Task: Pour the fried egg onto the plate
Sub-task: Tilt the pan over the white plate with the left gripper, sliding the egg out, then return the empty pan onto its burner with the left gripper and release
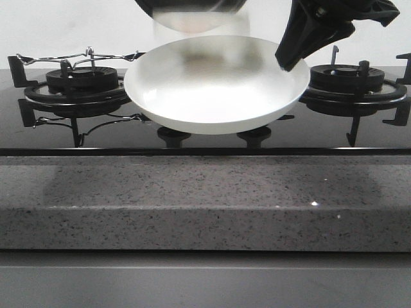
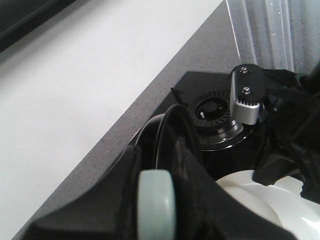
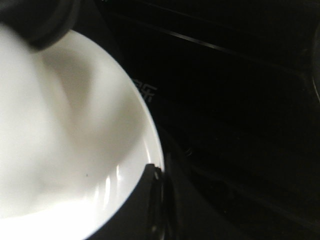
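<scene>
Two claws up over the stove, plate raised, pan tipping in from above.

The right claw (image 1: 292, 54) is clamped on the plate's (image 1: 212, 96) far right rim, one finger (image 3: 150, 200) visibly hooked over the edge, holding the dish in the air just in front of it. Above the plate hangs the pan (image 1: 192, 9), its handle (image 2: 165, 165) running out of the left claw (image 2: 160, 210), whose grip looks closed on it, though I cannot tell for sure. A pale smear under the pan's lip may be the egg (image 1: 192, 25); too blurred to call. For a clean pour, I'd keep the plate level and centred beneath that lip. The plate is glossy, smooth, shallow and round; the pan dark; the burner grates (image 1: 74, 83) rough black iron; the counter (image 1: 205, 205) speckled grey stone.
</scene>
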Available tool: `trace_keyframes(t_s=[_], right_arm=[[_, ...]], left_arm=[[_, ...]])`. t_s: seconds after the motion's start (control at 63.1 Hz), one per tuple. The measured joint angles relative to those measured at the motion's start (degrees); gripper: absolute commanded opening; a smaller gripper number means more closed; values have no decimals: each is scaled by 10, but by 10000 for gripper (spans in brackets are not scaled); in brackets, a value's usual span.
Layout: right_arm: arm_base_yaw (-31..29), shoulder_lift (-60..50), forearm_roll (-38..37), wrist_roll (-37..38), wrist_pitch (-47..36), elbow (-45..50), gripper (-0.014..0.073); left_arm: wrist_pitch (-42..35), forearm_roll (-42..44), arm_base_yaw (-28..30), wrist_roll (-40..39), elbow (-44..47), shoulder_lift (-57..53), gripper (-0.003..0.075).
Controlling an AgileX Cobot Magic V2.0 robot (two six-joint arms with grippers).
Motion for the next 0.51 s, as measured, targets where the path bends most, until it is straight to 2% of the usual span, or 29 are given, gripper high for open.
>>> trace_keyframes(t_s=[0.349,0.507], right_arm=[[0,1,-1,-2,5,2,-116],[0,1,-1,-2,5,2,-116]], left_arm=[[-3,10,1,-3,0,0,-20],[-2,9,45,-51,0,0,-20]])
